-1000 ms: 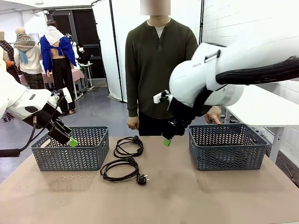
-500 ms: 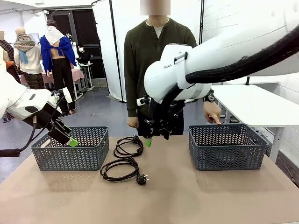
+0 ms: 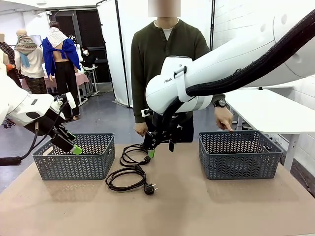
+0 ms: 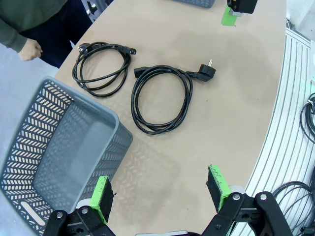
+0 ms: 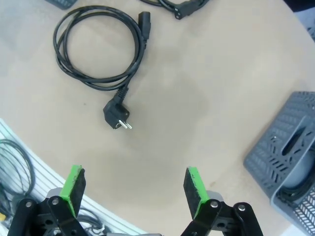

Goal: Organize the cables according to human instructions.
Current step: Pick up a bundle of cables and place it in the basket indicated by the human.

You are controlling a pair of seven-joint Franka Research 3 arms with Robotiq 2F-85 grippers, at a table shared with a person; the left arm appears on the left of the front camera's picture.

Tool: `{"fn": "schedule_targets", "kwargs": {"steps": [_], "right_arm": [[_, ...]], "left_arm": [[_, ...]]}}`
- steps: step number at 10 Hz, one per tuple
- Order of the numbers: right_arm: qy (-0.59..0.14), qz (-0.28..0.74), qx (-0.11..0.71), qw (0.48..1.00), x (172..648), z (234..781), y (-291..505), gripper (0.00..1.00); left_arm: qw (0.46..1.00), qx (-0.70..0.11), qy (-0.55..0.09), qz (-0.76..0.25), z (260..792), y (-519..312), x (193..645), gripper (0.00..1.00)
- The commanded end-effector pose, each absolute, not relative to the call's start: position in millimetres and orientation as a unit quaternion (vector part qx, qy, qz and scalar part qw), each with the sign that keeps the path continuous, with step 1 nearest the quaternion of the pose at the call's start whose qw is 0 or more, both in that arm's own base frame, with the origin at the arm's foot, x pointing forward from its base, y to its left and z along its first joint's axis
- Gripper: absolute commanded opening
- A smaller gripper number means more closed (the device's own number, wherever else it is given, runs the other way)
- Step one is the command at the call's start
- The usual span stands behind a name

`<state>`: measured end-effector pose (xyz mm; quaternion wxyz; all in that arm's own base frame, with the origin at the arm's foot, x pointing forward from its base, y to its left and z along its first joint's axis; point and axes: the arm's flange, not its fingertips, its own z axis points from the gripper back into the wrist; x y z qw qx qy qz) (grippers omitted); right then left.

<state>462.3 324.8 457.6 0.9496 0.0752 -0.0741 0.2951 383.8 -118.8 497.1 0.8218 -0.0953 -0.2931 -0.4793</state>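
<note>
Where the table (image 3: 197, 206) lies bare between two grey baskets, two of the cables rest as round black coils, close together but apart. The near cable (image 3: 132, 170) lies flat with its angled plug (image 3: 149, 188) toward the robot's side; the far cable (image 3: 135, 154) sits just behind it, close to the table's far edge.

The right gripper (image 3: 151, 153) hangs over bare table to the right of the coils, fingers spread wide and holding nothing. Its own camera looks down on the near cable (image 5: 98, 49) and its plug (image 5: 117, 117), with a wide gap between the green pads (image 5: 74, 184).

The left gripper (image 3: 74, 147) is poised over the left basket (image 3: 74, 164), jaws likewise parted and empty – its wrist view shows both coils lying beyond that basket (image 4: 59, 147).

The right basket (image 3: 238, 157) stands well off to the other side; something dark shows inside it in the right wrist view, possibly cord, though too little shows to be sure.

The person (image 3: 167, 64) stands at the far edge – one hand (image 3: 225, 120) lowered to the right basket's far rim, the other (image 3: 140, 129) hanging just behind the far cable.
</note>
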Motion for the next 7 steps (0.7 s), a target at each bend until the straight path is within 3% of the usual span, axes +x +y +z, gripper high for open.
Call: {"fn": "schedule_targets", "kwargs": {"steps": [1, 7], "right_arm": [[-0.076, 0.299, 0.079, 0.948, 459.9, 465.3, 322.1, 1.00], [-0.079, 0.296, 0.075, 0.949, 460.8, 463.8, 324.3, 1.00]], "left_arm": [[0.816, -0.106, -0.295, -0.485, 495.4, -114.9, 386.1, 1.00], [0.816, -0.106, -0.295, -0.485, 495.4, -114.9, 386.1, 1.00]]}}
